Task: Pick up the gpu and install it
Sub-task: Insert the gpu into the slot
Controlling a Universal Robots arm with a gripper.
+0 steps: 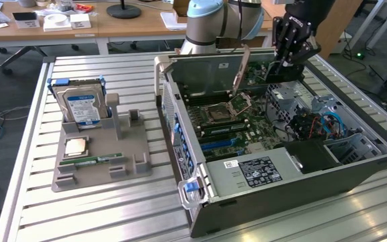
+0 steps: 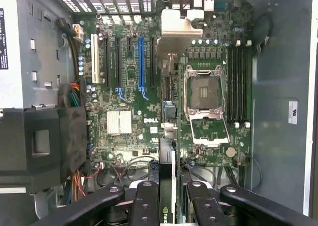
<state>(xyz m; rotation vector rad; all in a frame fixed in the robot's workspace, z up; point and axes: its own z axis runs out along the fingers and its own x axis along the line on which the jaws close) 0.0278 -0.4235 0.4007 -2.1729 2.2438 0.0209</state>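
Note:
My gripper (image 1: 289, 53) hangs over the far end of the open computer case (image 1: 301, 186) and is shut on the gpu (image 1: 282, 73), a dark flat card held on edge. Its long coppery bracket (image 1: 240, 70) slants down toward the motherboard (image 1: 237, 128). In the wrist view the gpu (image 2: 167, 184) runs edge-on between my two black fingers (image 2: 144, 201), with the gripper (image 2: 167, 206) closed around it. The bracket (image 2: 174, 27) is at the card's far end. The blue expansion slot (image 2: 140, 62) lies beside the card's line, apart from it.
A grey holder tray (image 1: 99, 174) at the exterior view's left carries a hard drive (image 1: 79, 103) standing upright, a CPU chip (image 1: 77, 146) and a RAM stick (image 1: 92, 160). The CPU socket (image 2: 204, 99) stands open. Cables and a black shroud (image 2: 44, 141) crowd one side of the case.

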